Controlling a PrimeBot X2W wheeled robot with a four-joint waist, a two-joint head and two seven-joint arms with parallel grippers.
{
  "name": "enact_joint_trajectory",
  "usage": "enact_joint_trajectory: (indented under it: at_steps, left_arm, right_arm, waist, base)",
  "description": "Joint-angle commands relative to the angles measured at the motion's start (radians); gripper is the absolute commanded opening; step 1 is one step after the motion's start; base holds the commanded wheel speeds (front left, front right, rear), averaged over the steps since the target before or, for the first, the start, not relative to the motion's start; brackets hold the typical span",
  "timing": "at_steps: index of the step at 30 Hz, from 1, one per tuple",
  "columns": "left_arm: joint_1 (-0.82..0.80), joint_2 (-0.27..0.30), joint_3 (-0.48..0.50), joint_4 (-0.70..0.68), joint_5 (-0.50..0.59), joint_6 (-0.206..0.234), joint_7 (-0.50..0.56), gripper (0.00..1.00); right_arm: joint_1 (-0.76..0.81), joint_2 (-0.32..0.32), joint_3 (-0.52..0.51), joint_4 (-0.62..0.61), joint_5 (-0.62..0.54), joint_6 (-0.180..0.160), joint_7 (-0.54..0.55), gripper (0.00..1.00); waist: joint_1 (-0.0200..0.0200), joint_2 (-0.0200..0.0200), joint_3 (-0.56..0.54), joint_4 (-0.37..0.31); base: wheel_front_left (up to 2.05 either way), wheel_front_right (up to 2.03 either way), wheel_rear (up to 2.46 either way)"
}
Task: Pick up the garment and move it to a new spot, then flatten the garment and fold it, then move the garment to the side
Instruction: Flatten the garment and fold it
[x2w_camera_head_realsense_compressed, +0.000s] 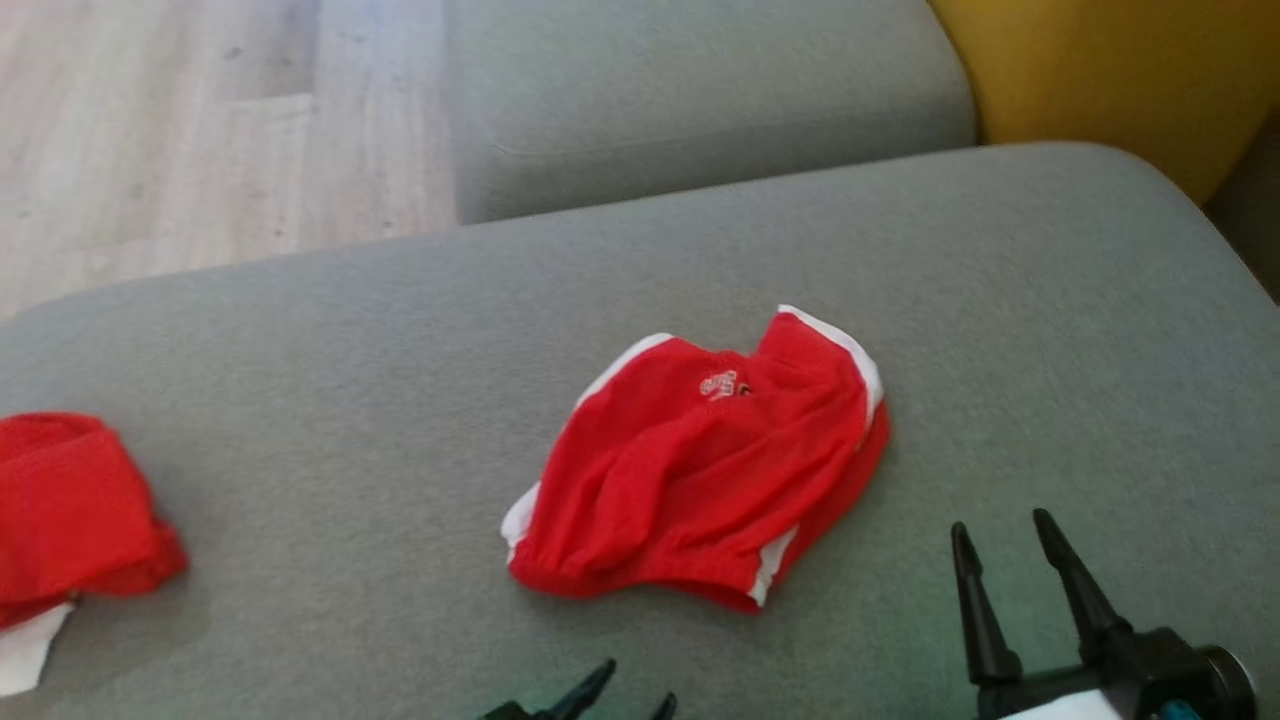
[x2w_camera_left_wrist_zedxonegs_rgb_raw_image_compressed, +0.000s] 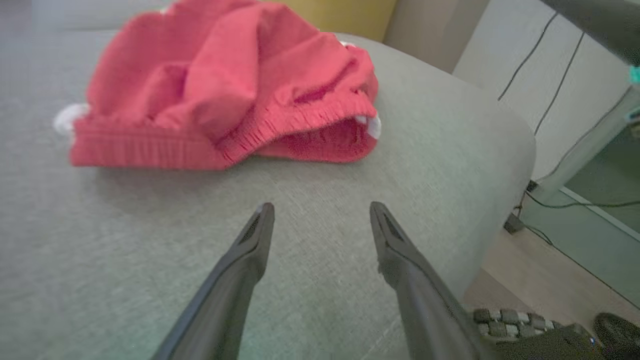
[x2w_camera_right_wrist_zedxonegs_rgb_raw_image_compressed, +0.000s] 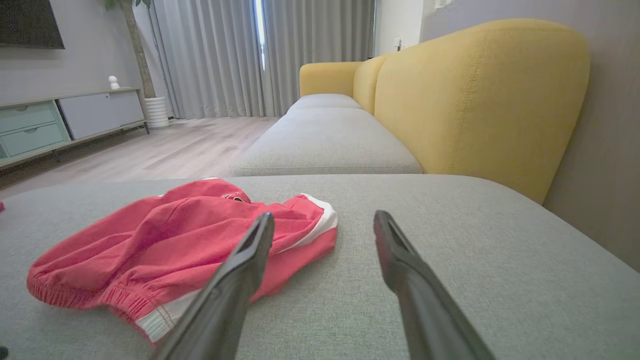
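Left pincer (x2w_camera_left_wrist_zedxonegs_rgb_raw_image_compressed: 321, 205) spread wide, empty | right pincer (x2w_camera_right_wrist_zedxonegs_rgb_raw_image_compressed: 324, 214) likewise | red garment (x2w_camera_head_realsense_compressed: 700, 460) crumpled | head view: second red cloth (x2w_camera_head_realsense_compressed: 70, 500) at left

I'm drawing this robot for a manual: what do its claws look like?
Each has two long, dark fingers tapering to pointed tips. The right claw is mounted on a black block with a white part and a blue spot beneath; the left claw has the same fingers.

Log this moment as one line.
stage: pre-grasp | red shorts: crumpled on grey cushion, untouched | left gripper: open, empty | right gripper: open, empty
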Motion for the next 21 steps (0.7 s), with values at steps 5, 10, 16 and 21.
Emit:
enact_joint_trajectory:
  at_steps: [5,10,16,21]
  left_arm:
    - [-0.173,-0.056,-0.2,0.023,-0.183,-0.006,0.006,1.0]
    - [-0.275,-0.056,-0.318,0.058,-0.299,-0.006,0.003,1.0]
    - [-0.346,-0.056,-0.345,0.132,-0.366,-0.001,-0.002,1.0]
    - [-0.386,-0.056,-0.361,0.169,-0.42,0.013,-0.005,1.0]
  right_arm:
    - [-0.076,-0.009,0.036,-0.041,-0.024,0.007,-0.006,1.0]
    - [-0.094,-0.012,0.039,-0.044,-0.033,0.007,-0.006,1.0]
    - [-0.111,-0.015,0.042,-0.046,-0.033,0.007,-0.006,1.0]
    - [-0.117,-0.014,0.038,-0.049,-0.034,0.007,-0.006,1.0]
  waist:
    - [-0.0001,0.0,0.061,-0.086]
    - [-0.0001,0.0,0.095,-0.122]
    - [-0.0001,0.0,0.12,-0.144]
    - [-0.0001,0.0,0.133,-0.151]
  base:
    - [0.0,0.0,0.0]
    - [0.0,0.0,0.0]
    - [0.0,0.0,0.0]
    - [0.0,0.0,0.0]
